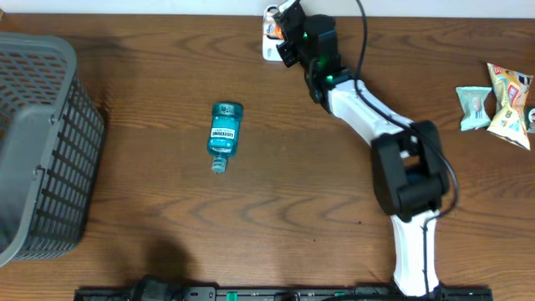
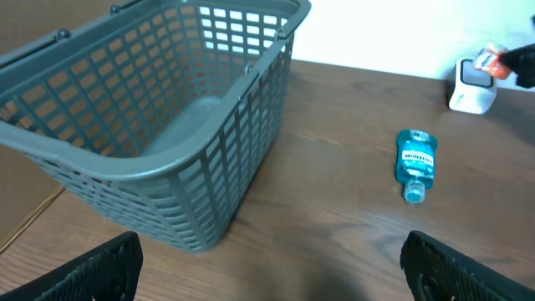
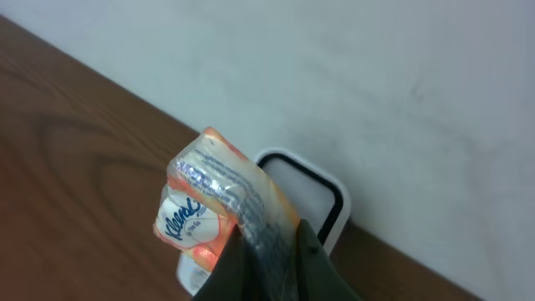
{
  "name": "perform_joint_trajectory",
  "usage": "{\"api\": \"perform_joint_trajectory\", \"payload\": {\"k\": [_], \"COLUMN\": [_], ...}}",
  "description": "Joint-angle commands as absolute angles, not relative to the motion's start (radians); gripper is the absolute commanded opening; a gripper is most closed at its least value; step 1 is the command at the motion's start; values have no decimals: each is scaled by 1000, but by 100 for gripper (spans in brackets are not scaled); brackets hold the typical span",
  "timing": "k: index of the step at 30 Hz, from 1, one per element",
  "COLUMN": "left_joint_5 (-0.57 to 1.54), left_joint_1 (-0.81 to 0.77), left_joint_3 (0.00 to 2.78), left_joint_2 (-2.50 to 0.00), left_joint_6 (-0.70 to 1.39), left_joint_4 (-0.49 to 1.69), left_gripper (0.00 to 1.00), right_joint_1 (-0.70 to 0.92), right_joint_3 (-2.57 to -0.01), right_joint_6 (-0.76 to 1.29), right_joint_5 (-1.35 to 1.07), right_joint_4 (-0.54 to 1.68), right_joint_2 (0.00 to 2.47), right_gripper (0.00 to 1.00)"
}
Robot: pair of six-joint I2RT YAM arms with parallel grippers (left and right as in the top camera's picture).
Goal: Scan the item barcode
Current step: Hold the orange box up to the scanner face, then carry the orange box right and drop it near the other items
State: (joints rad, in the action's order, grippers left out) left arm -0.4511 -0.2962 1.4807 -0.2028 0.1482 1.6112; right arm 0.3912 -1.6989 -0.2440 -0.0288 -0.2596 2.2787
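My right hand (image 3: pixel 276 247) is clamped on the tissue pack (image 3: pixel 213 209), right at the scanner (image 3: pixel 326 201) by the desk's (image 3: pixel 67 125) far edge; it looks light, soft and slippery, so I judge an end pinch safest, while my left hand (image 2: pixel 272 267) hangs wide apart.

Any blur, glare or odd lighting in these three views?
Overhead: even light, sharp; a faint dark shadow on the table near the bottom edge. Left wrist: left fingers in the bottom corners are soft, while the basket and bottle are crisp. Right wrist: tissue pack is close up, with glare on its wrap and a reddish glow low down; right fingers are dark and blurred.
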Motion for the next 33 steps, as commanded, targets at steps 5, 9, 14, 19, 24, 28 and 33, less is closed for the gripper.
{"api": "perform_joint_trajectory", "payload": {"k": [5,9,14,19,24,28,33], "left_joint_5": [-457,-457,-457,-457,-457,-457,-457], "left_joint_1": [-296,-296,-296,-296,-296,-296,-296], "left_joint_3": [1483,1483,1483,1483,1483,1483,1483], "left_joint_2": [-208,-208,-208,-208,-208,-208,-208], "left_joint_6": [131,131,131,131,131,131,131], "left_joint_4": [1689,1689,1689,1689,1689,1689,1689], "left_gripper": [98,98,98,98,98,98,98], "right_joint_1": [381,379,376,326,204,57,-121], "right_joint_3": [-2031,-2048,-2051,-2051,-2051,-2030,-1909], "right_joint_6": [-252,-252,-213,-178,-173,-173,-132], "right_joint_5": [84,99,261,313,313,312,265], "right_joint_4": [-238,-223,-56,298,612,734,689], "right_joint_2": [2507,2510,2442,2264,2136,2146,2177], "right_gripper": [1,1,1,1,1,1,1]}}
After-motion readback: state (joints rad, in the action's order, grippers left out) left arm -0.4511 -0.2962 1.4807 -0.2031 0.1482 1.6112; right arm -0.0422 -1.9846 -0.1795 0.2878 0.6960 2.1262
